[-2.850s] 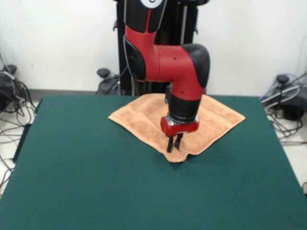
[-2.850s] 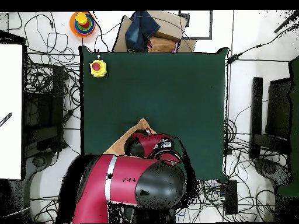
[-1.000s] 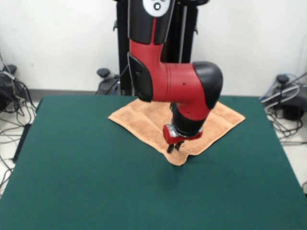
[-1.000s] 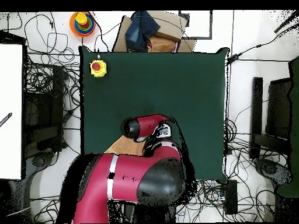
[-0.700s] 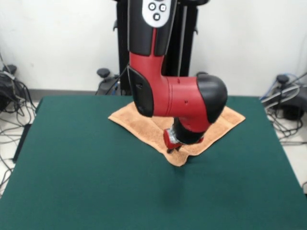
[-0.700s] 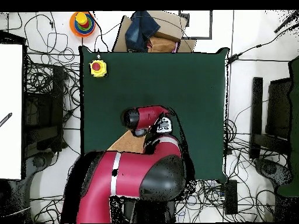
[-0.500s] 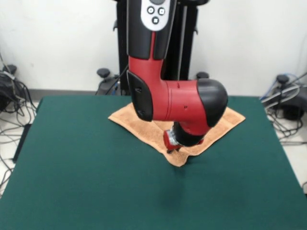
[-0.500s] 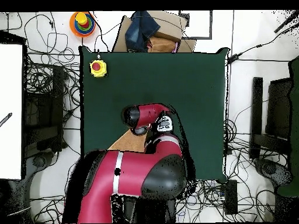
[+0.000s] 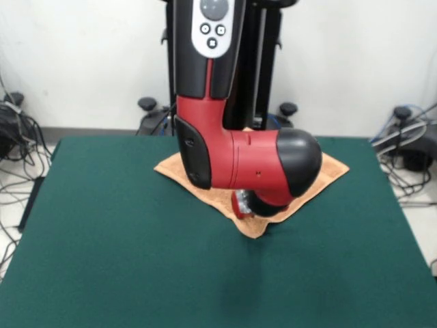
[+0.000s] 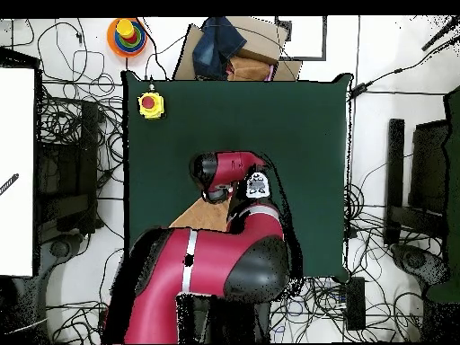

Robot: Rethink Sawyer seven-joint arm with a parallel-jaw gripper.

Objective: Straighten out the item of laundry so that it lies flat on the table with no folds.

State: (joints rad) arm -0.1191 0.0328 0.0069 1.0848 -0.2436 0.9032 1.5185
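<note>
Table (image 9: 102, 260) filled most of the front view, its dark green top bare across the whole near half. In the overhead view the same green top (image 10: 296, 135) lay as a broad rectangle with cables and stands on the floor around it.

Next in size, the red and black arm (image 9: 232, 160) came down from twelve o'clock in the front view, its bulky elbow turned sideways and low over the cloth. From above, the arm (image 10: 211, 278) entered at six o'clock and reached toward the middle of the table.

The towel (image 9: 198, 179), peach-orange and fluffy, lay on the far half of the table, turned like a diamond. One corner pointed to nine o'clock, another to three o'clock, and a third, at six o'clock, looked slightly curled or doubled just under the arm's end. Much of its middle was hidden by the arm. In the overhead view only a small wedge of towel (image 10: 199, 218) showed beside the arm, toward six o'clock from the table's centre.

The pincer (image 9: 242, 208) sat right down at the towel, near its six o'clock corner. The black elbow covered most of it, so whether it was clenched or released could not be told.

A yellow box with a red button (image 10: 150, 104) rested on the table near its eleven o'clock corner in the overhead view, well apart from the towel.
</note>
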